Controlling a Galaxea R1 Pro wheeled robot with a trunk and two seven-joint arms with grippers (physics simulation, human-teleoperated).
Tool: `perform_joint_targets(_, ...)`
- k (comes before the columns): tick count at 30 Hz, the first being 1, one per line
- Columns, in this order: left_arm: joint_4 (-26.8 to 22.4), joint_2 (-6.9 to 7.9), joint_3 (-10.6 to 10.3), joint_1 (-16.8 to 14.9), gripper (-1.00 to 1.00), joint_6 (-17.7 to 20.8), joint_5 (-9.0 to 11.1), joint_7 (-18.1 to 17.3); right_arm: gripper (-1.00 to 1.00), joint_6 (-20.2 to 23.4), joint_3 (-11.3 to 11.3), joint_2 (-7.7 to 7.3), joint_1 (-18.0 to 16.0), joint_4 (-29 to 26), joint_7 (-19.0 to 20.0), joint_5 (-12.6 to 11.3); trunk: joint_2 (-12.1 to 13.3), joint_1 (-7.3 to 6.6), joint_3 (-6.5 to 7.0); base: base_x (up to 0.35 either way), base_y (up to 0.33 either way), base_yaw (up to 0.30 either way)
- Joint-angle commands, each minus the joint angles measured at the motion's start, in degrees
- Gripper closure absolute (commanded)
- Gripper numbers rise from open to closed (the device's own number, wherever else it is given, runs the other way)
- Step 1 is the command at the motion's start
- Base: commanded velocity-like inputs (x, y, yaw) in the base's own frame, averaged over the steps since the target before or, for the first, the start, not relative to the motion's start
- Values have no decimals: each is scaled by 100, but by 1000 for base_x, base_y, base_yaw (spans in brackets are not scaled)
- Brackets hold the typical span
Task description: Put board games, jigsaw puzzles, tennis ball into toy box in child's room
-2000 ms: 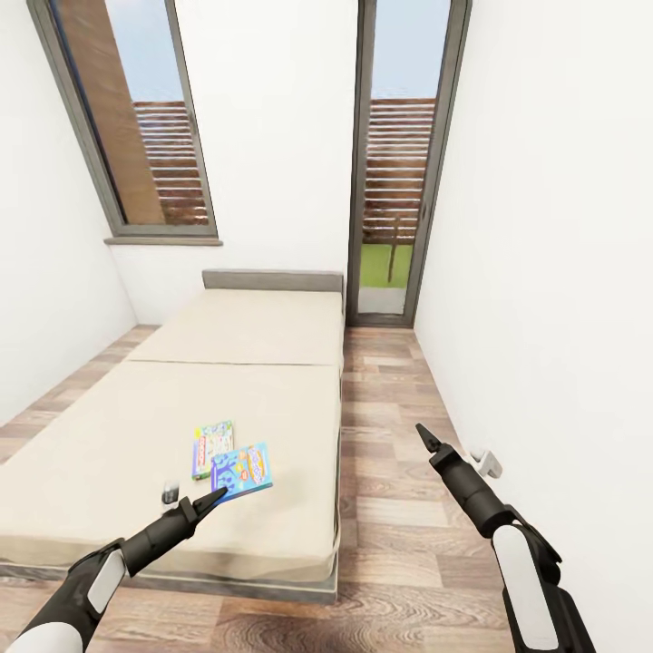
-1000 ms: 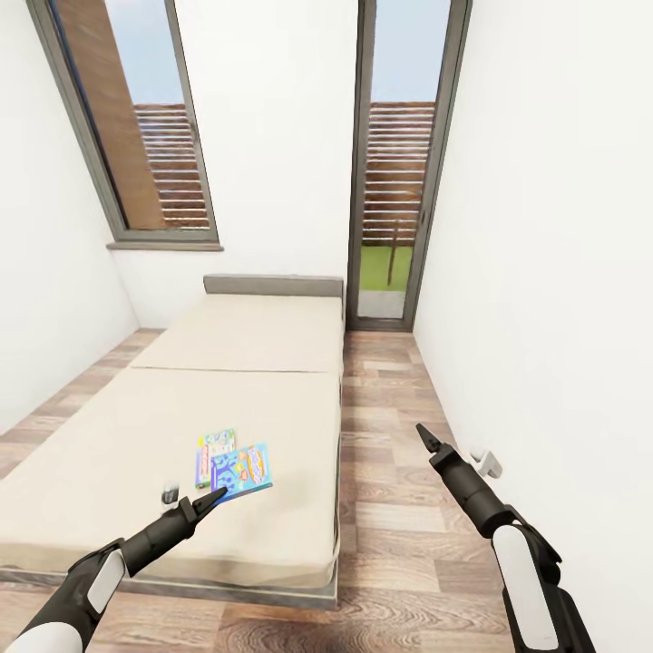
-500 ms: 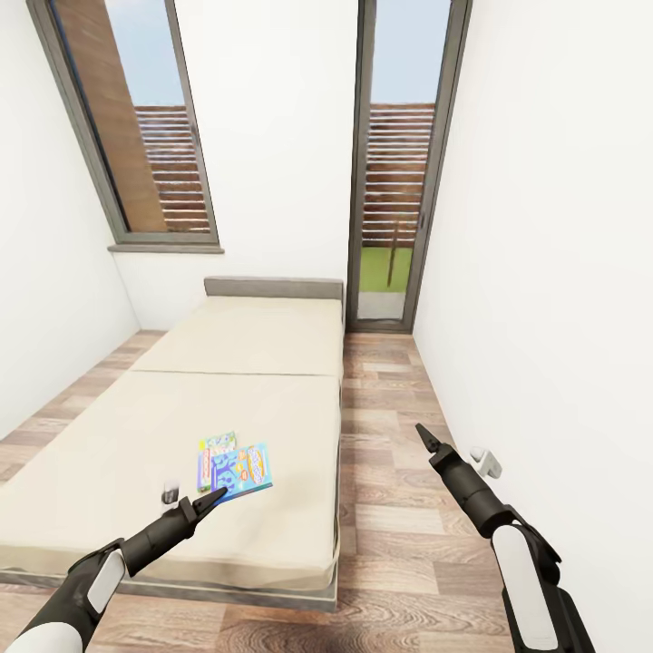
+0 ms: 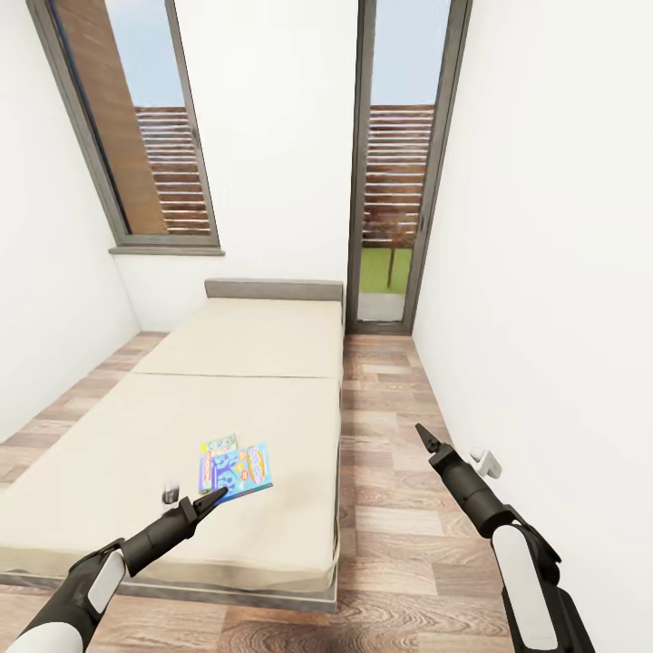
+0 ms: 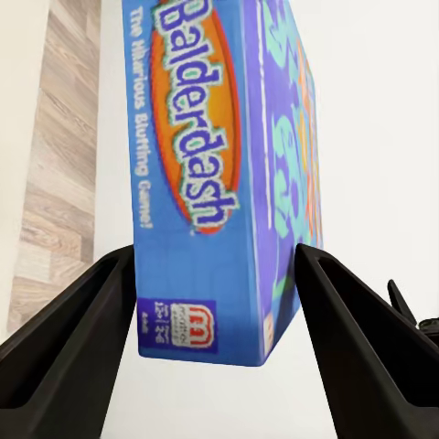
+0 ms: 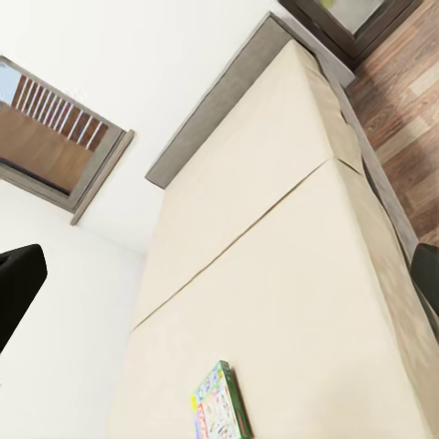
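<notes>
White-walled room with wood-plank floor (image 4: 399,508); tall window (image 4: 136,118) at far left, glazed door (image 4: 394,181) at far right.

Low bed (image 4: 227,426), cream mattress in two sections on a dark grey frame, headboard against the far wall. Also seen from the right wrist view (image 6: 274,274).

One flat board game lying on the near half of the mattress. Blue board game (image 4: 240,469), lettered "Balderdash" in the left wrist view (image 5: 215,174), held over the mattress, partly hiding the yellow-green board game (image 4: 218,444), whose far end projects from behind it. Yellow-green box also visible on the mattress in the right wrist view (image 6: 218,405).

Left gripper (image 4: 216,495) low over the mattress at the near corner of the blue box. Fingers (image 5: 64,347) spread wide to either side of the box's near end; the box clamped between them.

Right gripper (image 4: 422,435) raised over the floor beside the bed, apart from both boxes. Fingertips dark at the margins of the right wrist view, well separated, nothing between them.
</notes>
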Motion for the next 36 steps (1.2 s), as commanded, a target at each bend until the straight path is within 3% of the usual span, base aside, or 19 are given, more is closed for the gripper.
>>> perform_joint_targets(1,2,0,8,-4,100,48,11,-11,-100,45,-19,6,-5,-3,19,-28,37,-22,12,0,0,0)
perform_joint_targets(36,2,-1,-18,-4,100,46,11,-11,-100,45,-11,14,-5,23,19,-28,1441,-791,641,0,0,0)
